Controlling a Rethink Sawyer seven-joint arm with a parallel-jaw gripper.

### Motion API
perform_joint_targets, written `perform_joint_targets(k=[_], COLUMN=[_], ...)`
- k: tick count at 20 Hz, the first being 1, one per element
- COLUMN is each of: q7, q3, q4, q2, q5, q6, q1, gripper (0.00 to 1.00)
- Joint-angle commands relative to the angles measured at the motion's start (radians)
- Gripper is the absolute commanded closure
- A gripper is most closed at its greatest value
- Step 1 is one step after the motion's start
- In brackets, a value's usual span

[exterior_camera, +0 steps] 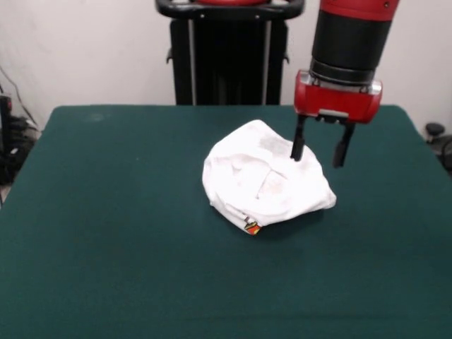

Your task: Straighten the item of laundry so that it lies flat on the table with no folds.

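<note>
The white T-shirt (265, 183) lies crumpled in a rounded heap on the dark green table (106, 212), near its middle. Its plain inner side faces up; only a small colourful bit of print shows at its front edge. My gripper (320, 152) hangs from the red and black arm over the heap's right side. Its two black fingers (298, 145) are spread apart and hold nothing. The left fingertip is at the shirt's upper right edge; I cannot tell if it touches the cloth.
The robot's black pedestal (229, 56) stands behind the table's far edge. Cables and dark gear (10, 141) lie off the table's left side. A dark object (438, 134) sits off the right side.
</note>
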Motion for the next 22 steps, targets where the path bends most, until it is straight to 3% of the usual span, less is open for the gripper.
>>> perform_joint_targets(k=[1,9,13,22], q7=[0.2,0.244,0.25,0.327], q3=[0.017,-0.026,-0.07,-0.124], q4=[0.003,0.033,0.019,0.011], q2=[0.164,0.255,0.321,0.383], q5=[-0.037,-0.019,0.012,0.105], q6=[-0.086,-0.232,-0.182,-0.136], q1=[0.037,0.1,0.151,0.229], gripper=[0.0,0.0,0.0,0.0])
